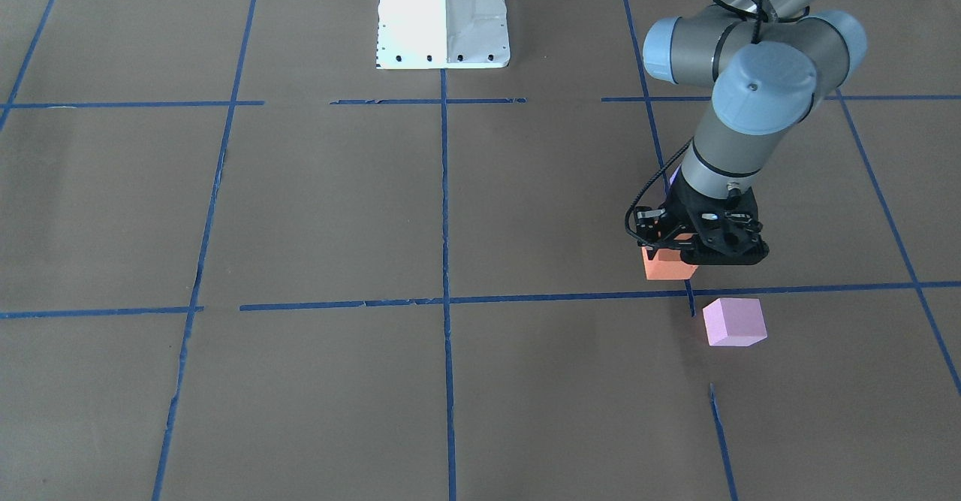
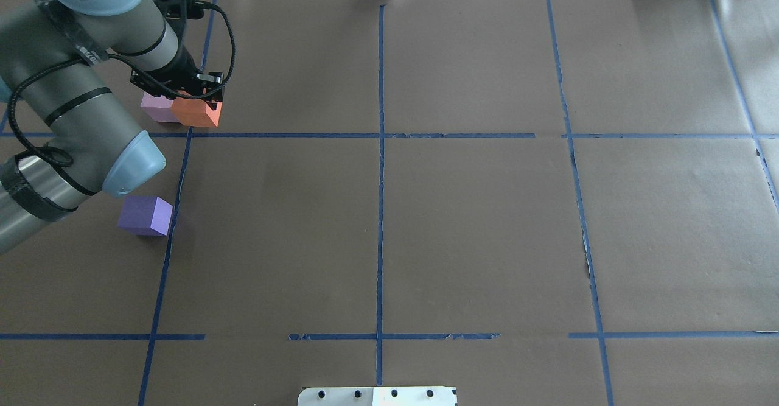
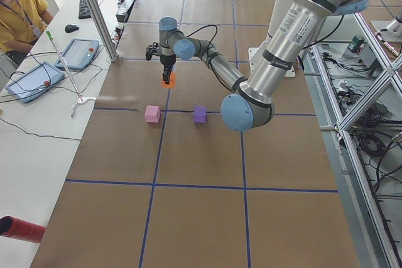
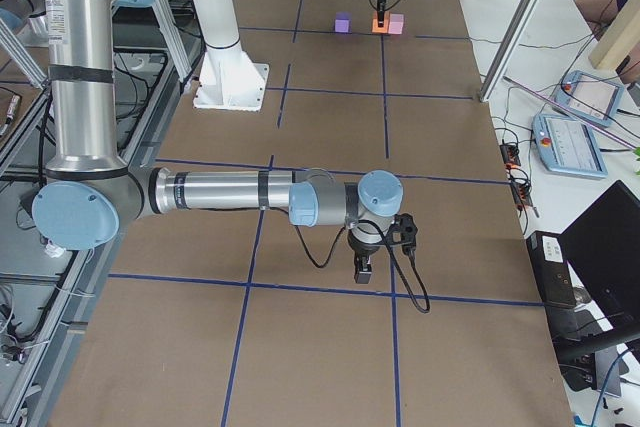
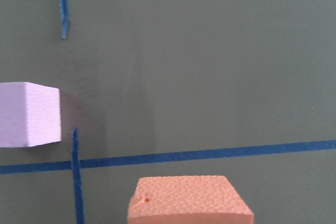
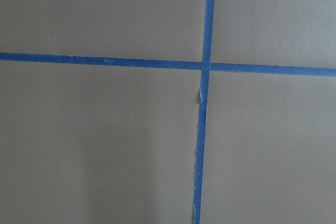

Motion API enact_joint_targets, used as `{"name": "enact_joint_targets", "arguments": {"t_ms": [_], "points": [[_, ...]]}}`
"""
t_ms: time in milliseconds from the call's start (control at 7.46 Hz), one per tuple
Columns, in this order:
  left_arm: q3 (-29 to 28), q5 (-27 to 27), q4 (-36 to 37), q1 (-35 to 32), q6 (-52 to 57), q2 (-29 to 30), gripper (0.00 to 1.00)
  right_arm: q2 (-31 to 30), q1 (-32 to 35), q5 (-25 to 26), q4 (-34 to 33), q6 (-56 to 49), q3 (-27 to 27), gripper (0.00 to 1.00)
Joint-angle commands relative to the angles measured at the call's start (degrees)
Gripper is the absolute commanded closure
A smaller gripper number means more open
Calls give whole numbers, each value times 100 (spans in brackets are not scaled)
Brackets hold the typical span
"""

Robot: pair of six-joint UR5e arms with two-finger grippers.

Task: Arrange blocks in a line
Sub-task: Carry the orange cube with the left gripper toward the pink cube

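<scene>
Three blocks, none lined up yet | left gripper [image 2: 193, 97] clamped on orange block [image 2: 198, 114], looks lifted off the table | overhead: pink block [image 1: 734, 321] at its 9 o'clock, purple block [image 2: 146, 215] at 7 | right gripper [image 4: 364, 269]: can't tell if open | imo lower it straight, square with both, release once flat

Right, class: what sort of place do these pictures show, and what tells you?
Probably a robotics lab: grey-and-blue industrial robot arms over a brown paper-covered table gridded with blue tape, and touchscreen control pendants on a white side bench.
</scene>
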State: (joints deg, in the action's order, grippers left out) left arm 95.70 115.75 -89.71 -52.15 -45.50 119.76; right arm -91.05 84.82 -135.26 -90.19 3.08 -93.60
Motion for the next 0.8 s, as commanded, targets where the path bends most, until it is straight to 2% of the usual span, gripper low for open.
{"name": "enact_joint_targets", "arguments": {"t_ms": [0,134,402,536,670], "points": [[158,35,-37,-330,420,-530,51,0,0,0,-7,0,0,0],[368,44,-90,-462,498,-837,52,0,0,0,2,0,0,0],[511,166,-641,-472,255,-1479,53,0,0,0,2,0,0,0],[441,454,-948,-420,-339,-1534,53,0,0,0,-7,0,0,0],[275,466,-1230,-384,-702,-1500,53,0,0,0,-7,0,0,0]]}}
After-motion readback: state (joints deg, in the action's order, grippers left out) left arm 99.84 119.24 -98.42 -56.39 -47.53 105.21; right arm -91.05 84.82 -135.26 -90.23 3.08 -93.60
